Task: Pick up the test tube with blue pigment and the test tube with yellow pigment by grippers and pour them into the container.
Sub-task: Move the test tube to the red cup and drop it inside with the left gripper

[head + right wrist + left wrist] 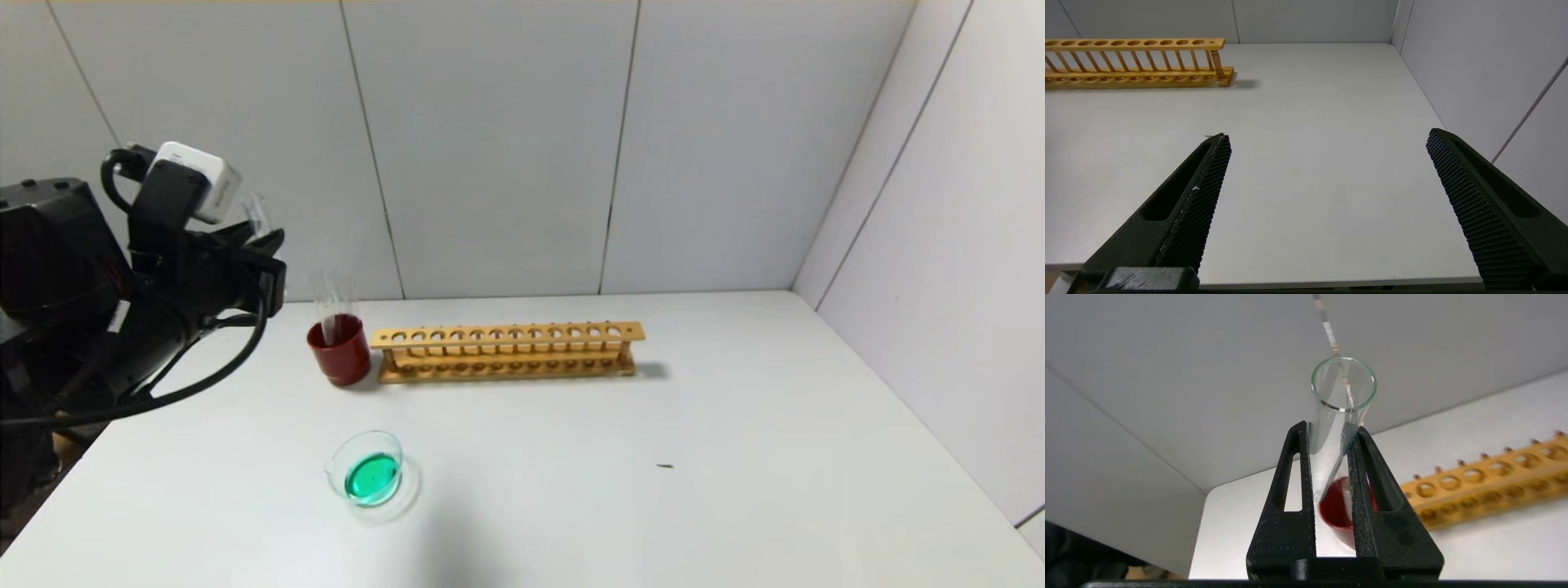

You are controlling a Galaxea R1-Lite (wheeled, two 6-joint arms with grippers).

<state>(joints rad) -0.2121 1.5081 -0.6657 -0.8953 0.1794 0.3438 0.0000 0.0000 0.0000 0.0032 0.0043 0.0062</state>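
Upper left of head view: left gripper point(1331, 437) clamps an emptied clear test tube point(1337, 416), raised above the red cup point(339, 349).
Lower centre: container point(367, 469) holds green liquid; you're past pouring.
Next: lower tube into cup, release.
Right gripper point(1327, 143): jaws apart, idle.

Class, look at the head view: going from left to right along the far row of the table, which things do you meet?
left gripper holding an empty clear tube → red cup with a clear tube standing in it → wooden rack.
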